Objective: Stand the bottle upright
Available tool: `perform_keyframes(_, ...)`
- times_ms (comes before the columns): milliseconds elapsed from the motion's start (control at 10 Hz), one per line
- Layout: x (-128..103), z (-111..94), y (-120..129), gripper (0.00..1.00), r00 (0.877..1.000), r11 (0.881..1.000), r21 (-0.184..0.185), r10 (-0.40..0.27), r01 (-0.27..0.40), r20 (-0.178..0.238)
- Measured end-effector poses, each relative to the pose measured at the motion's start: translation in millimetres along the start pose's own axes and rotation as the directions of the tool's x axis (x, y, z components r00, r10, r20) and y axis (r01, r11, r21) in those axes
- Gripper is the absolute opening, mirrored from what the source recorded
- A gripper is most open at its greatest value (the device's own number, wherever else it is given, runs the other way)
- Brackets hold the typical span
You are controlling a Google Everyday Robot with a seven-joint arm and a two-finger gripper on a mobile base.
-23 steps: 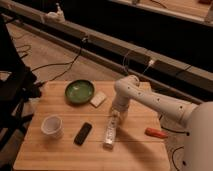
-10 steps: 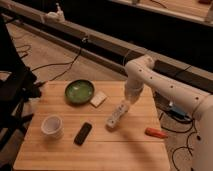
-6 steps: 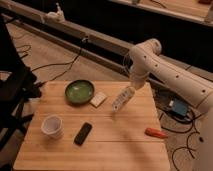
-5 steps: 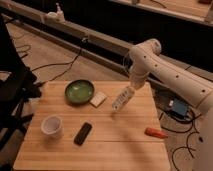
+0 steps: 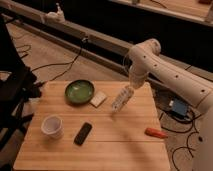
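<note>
The bottle (image 5: 121, 99) is a slim clear plastic one with a pale label. It hangs tilted above the middle of the wooden table (image 5: 120, 145), lower end toward the front left. My gripper (image 5: 130, 90) is shut on its upper end, reaching down from the white arm (image 5: 165, 70) that comes in from the right. The bottle's lower tip hovers well above the tabletop, to the right of the white pad.
A green bowl (image 5: 80, 91) and a white pad (image 5: 98, 99) sit at the table's back left. A white paper cup (image 5: 52, 126) and a black phone (image 5: 83, 133) are front left, an orange marker (image 5: 156, 132) front right. Cables and a blue box (image 5: 178, 107) lie on the floor.
The bottle lay flat on the table earlier; my gripper has lifted it by one end and carried it up and toward the back right. Over the last half second it has barely moved.
</note>
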Motion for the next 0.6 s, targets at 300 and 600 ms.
perform_keyframes(300,0,0,0,0.00,1.000,1.000,0.000,-0.001,0.001,-0.001)
perform_keyframes(600,11,-4,-5,0.00,0.997,1.000,-0.010,-0.026,0.025,-0.067)
